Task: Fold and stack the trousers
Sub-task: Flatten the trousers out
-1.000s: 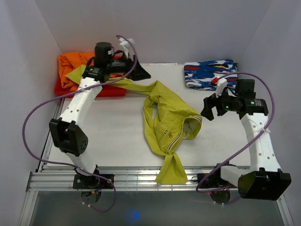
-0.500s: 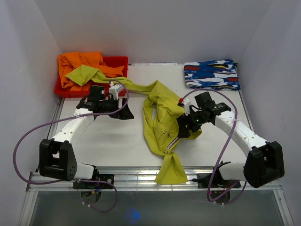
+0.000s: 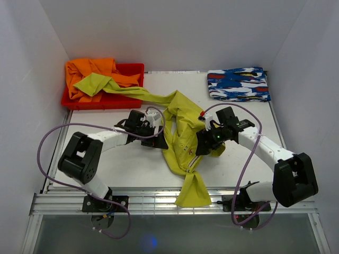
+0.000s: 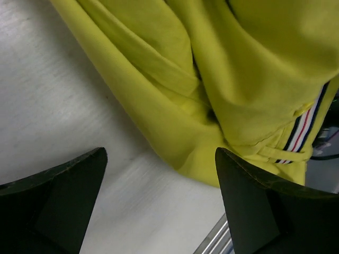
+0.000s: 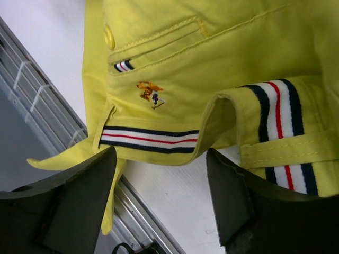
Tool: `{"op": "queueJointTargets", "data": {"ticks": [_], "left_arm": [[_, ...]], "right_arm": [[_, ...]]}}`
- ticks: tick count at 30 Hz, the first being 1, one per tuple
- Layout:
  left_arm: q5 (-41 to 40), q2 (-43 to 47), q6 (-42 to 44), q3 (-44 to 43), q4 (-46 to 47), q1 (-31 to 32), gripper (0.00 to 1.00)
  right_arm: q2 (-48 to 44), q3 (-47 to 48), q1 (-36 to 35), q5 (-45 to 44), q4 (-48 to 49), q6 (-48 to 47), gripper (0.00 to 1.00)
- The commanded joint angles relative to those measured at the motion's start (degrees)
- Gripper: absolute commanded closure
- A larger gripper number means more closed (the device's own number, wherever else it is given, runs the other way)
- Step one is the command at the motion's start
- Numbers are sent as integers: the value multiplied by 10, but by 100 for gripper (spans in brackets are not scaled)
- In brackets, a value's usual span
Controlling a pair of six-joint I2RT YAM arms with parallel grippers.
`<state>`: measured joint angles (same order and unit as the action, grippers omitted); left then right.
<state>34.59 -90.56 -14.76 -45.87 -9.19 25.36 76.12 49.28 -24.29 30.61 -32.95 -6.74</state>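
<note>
Careful: left gripper (image 4: 159, 159) gapes empty beside trousers (image 3: 183, 138), right gripper (image 5: 161, 156) gapes empty over waistband (image 5: 150, 138). Pinch one layer, you drag whole heap; far leg (image 3: 100, 83) snags orange garment (image 3: 85, 69).

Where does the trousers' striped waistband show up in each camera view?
Top external: waistband just below the picture's centre.
Left wrist: waistband at the right edge.
Right wrist: across the middle and at the right.
Shared landmark: the metal rail at the table's near edge.
</note>
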Motion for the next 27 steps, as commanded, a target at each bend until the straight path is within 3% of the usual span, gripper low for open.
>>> {"op": "queueJointTargets", "data": {"ticks": [1, 3, 6, 7, 9, 10, 11, 13, 14, 16, 22, 25, 27], "left_arm": [[-34, -52, -47, -36, 64, 3, 2], [-41, -86, -54, -51, 66, 9, 3], [-40, -109, -60, -74, 70, 21, 12], [-38, -116, -62, -77, 73, 22, 21], [-41, -121, -63, -84, 72, 24, 32], [-44, -119, -60, -86, 66, 24, 38], [-47, -117, -55, -87, 61, 23, 51], [-57, -99, -39, -89, 44, 21, 64], [-57, -91, -33, -88, 36, 18, 84], [-58, -70, -13, -86, 6, 8, 98], [-23, 35, 67, -113, -118, -75, 100], [-14, 88, 153, -157, -210, -128, 100], [-53, 133, 219, -174, -244, -142, 100]], "right_arm": [[12, -5, -3, -1, 56, 18, 27], [25, -5, -3, -12, 63, 16, 32], [36, 3, -3, -8, 68, 17, 41], [38, 7, -3, -11, 70, 18, 45], [38, 17, -3, -19, 74, 18, 63], [37, 20, -3, -25, 75, 17, 81], [31, 27, -3, -41, 73, 17, 87], [18, 35, -2, -55, 62, 11, 92], [0, 42, 0, -59, 58, 7, 92], [-27, 51, 6, -57, 47, -12, 92], [-134, 109, 95, -30, 9, -103, 92], [-161, 160, 158, -16, -26, -138, 92], [-175, 178, 199, -17, -42, -163, 92]]}}
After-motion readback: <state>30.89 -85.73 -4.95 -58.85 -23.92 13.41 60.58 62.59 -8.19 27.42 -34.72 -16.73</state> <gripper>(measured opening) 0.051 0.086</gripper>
